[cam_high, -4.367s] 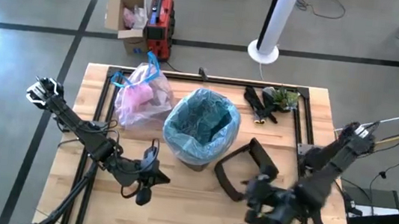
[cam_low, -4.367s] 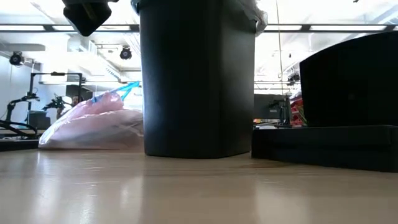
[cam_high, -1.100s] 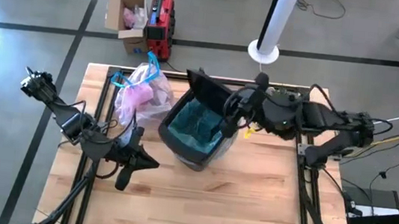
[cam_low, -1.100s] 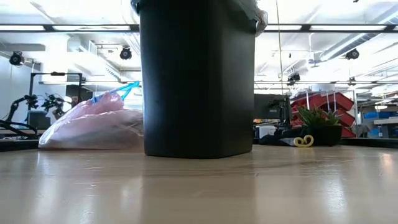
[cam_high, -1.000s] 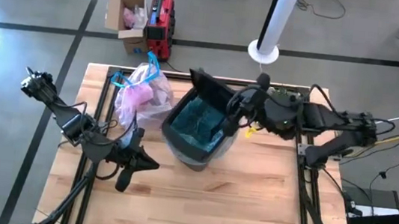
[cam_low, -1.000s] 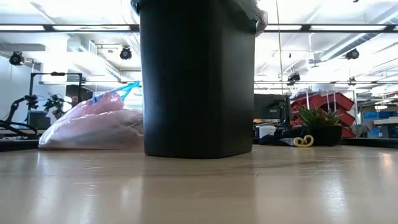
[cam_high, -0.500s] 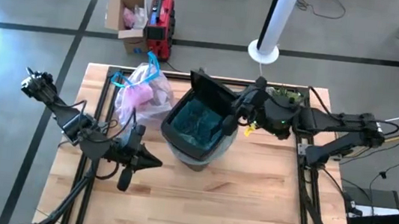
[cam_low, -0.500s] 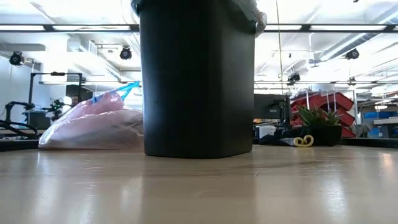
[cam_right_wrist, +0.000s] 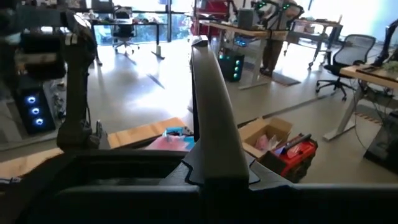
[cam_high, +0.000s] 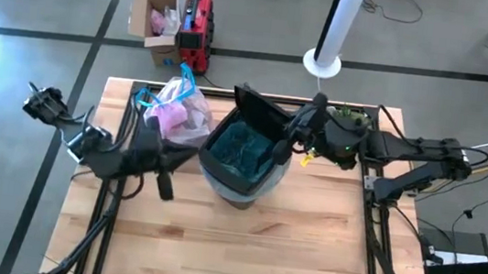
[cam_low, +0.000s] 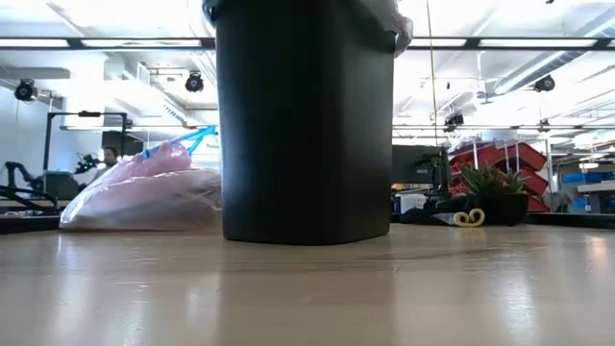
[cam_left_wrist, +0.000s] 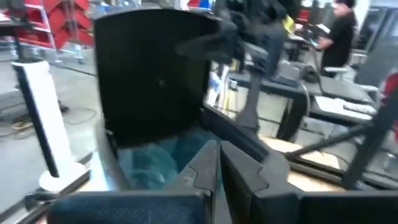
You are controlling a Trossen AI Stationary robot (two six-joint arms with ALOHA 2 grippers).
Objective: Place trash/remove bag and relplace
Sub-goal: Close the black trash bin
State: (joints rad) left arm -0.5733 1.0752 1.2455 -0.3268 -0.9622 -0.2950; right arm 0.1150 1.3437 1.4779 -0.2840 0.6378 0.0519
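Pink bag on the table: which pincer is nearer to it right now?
Left. The left pincer sits just in front of the pink bag; the right pincer is across the bin, holding its black lid.

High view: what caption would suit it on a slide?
Right fingers hold the lid frame over the blue-lined bin.

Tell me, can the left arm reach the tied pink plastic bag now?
Probably yes: the left gripper, shut, hovers just in front of the pink plastic bag, and nothing lies between them.
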